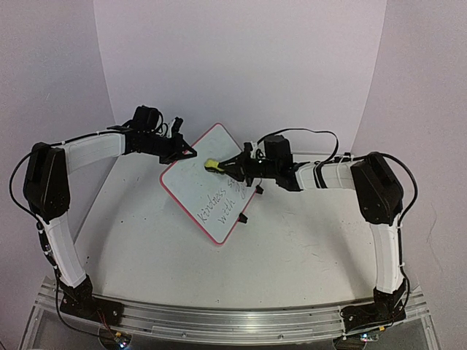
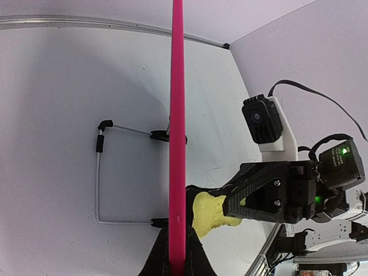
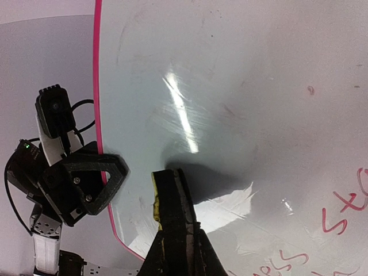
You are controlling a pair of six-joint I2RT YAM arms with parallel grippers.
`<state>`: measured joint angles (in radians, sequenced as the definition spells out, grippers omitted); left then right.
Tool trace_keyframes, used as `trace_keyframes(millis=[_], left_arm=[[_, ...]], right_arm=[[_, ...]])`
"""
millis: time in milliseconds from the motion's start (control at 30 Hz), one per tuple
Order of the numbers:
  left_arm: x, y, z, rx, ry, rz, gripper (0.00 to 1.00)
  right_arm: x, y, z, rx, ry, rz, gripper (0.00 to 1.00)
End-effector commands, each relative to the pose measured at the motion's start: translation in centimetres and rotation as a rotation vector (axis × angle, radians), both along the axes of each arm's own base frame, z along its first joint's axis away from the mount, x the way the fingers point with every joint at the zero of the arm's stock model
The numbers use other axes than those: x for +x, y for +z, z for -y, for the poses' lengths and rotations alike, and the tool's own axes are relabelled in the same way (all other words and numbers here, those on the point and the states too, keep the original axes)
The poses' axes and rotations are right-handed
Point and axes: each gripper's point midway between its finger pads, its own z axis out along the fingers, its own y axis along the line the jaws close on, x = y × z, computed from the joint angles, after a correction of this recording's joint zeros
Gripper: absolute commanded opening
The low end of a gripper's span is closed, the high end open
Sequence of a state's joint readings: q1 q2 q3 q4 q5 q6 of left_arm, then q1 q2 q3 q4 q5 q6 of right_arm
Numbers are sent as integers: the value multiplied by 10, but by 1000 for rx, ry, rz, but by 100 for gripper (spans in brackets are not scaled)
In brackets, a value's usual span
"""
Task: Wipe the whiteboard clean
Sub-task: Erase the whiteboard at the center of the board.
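2 arms reach inward, left claw [image 1: 187, 153] clamping the whiteboard [image 1: 195, 187] edge, right claw [image 1: 218, 165] pinching a yellow block [image 1: 211, 164] on it.

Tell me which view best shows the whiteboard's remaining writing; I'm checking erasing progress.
Top external: the whole whiteboard face shows, writing across its near half. Right wrist catches only fragments at its lower right; left wrist sees the board edge-on, no writing.

The whiteboard [image 1: 208, 191] sits angled on the table [image 1: 292, 248]. The left gripper [image 1: 186, 152] clamps its far-left edge. The right gripper [image 1: 222, 165] presses a yellow block [image 1: 211, 164] on its upper face. Writing [image 1: 222, 200] fills its lower right.
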<state>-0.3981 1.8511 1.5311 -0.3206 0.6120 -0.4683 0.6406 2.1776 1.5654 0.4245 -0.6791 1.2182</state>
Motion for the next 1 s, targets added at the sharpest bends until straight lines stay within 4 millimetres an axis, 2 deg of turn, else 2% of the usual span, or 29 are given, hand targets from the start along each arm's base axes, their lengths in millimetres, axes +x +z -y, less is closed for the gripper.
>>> trace_keyframes(millis=[0, 133, 200, 267, 467, 567, 733, 833, 967], left_arm=[[-9, 1, 4, 30, -43, 38, 0], [-10, 2, 4, 28, -44, 40, 0], [-10, 3, 5, 26, -46, 41, 0], [-11, 3, 5, 25, -49, 41, 0], [-11, 3, 5, 27, -49, 45, 0], [-11, 3, 5, 29, -47, 44, 0], [-11, 3, 4, 31, -45, 47, 0], [-10, 1, 4, 32, -44, 43, 0], [-10, 1, 5, 30, -46, 42, 0]], right_arm=[[-2, -33, 23, -45, -39, -44, 0], [-4, -52, 46, -62, -68, -76, 0], [-3, -55, 51, -63, -73, -77, 0], [-1, -50, 48, -53, -66, -64, 0], [9, -13, 25, 18, -17, -8, 0], [-1, 8, 4, 44, 45, 31, 0], [-32, 23, -24, 61, 132, 61, 0], [-50, 22, -31, 53, 160, 61, 0], [-67, 2, -23, 15, 160, 33, 0]])
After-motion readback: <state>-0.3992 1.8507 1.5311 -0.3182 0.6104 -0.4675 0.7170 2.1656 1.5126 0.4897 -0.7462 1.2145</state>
